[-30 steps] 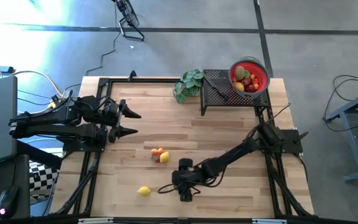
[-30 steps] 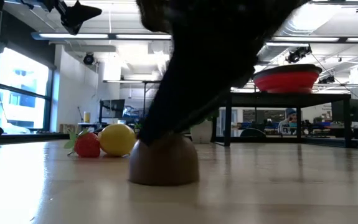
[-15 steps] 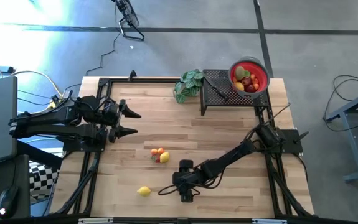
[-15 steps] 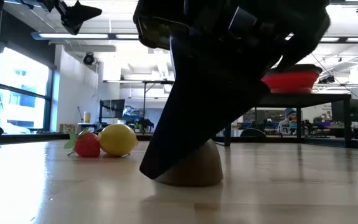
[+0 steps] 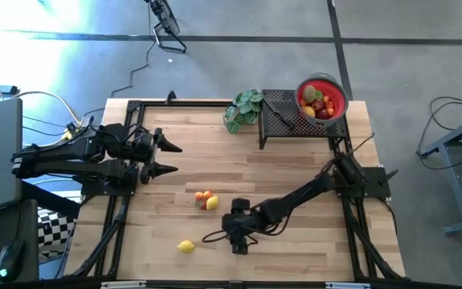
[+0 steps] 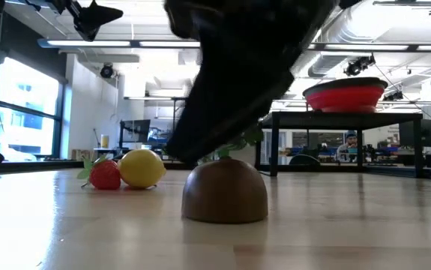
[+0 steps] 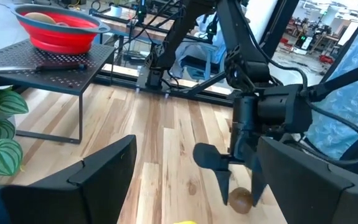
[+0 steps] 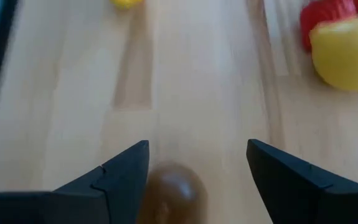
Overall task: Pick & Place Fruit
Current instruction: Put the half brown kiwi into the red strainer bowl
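Right gripper (image 8: 197,163): low over the table, fingers spread apart, gripping nothing.
Brown fruit (image 6: 225,191): on the wood directly under the right gripper, between its two fingers and touching neither; sits free on the table.
Yellow fruit (image 6: 141,167): near the gripper, beside a red strawberry (image 6: 105,174), the two touching; an orange fruit (image 5: 206,195) sits with them.
Lemon (image 5: 186,246): alone, off to the gripper's side toward the table's front edge.
In the way: the right arm's dark bulk hides the brown fruit in the high view.
Black stand (image 5: 295,128): well away at the far corner, carrying a red bowl (image 5: 337,92) that holds more fruit.
Leafy plant (image 5: 242,110): just beside the stand.
Left gripper (image 5: 169,158): waiting, raised over the table's far left side, fingers parted.
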### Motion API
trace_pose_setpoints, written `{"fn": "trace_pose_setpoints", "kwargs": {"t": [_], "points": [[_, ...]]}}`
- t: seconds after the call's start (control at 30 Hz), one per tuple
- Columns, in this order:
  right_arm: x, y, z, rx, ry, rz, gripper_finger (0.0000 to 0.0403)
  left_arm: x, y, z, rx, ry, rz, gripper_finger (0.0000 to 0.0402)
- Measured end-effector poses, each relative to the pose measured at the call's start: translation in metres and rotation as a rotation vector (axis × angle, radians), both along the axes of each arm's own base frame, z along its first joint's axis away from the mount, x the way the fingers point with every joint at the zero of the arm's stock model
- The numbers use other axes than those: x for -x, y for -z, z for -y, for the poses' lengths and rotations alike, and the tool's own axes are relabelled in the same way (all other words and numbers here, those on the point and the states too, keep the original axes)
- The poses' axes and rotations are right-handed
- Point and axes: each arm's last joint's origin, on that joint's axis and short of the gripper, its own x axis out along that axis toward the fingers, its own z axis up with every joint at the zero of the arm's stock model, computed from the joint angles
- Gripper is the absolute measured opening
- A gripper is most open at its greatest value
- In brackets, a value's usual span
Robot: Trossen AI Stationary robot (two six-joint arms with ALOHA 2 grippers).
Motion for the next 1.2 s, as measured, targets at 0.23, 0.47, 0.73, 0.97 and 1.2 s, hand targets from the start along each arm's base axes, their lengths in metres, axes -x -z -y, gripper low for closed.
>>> {"fn": "trace_pose_setpoints", "kwargs": {"t": [0.23,0.47,0.73,0.97,1.2], "points": [[0.007,0.000,-0.004,-0.026,-0.038,-0.064,0.0263,0.000,0.001,0.000,0.001,0.000,-0.006,0.0326],[0.009,0.001,-0.007,-0.057,-0.047,-0.085,0.0263,0.000,0.001,0.000,0.001,0.001,-0.006,0.0326],[0.011,0.002,-0.006,-0.050,-0.045,-0.108,0.0263,0.000,0.001,0.000,0.001,0.001,-0.006,0.0326],[0.010,0.008,-0.007,-0.043,-0.043,-0.119,0.0263,0.000,0.001,0.000,0.001,0.001,-0.006,0.0326],[0.010,0.013,-0.009,-0.039,-0.029,-0.126,0.0263,0.000,0.001,0.000,0.001,0.001,-0.006,0.0326]]}}
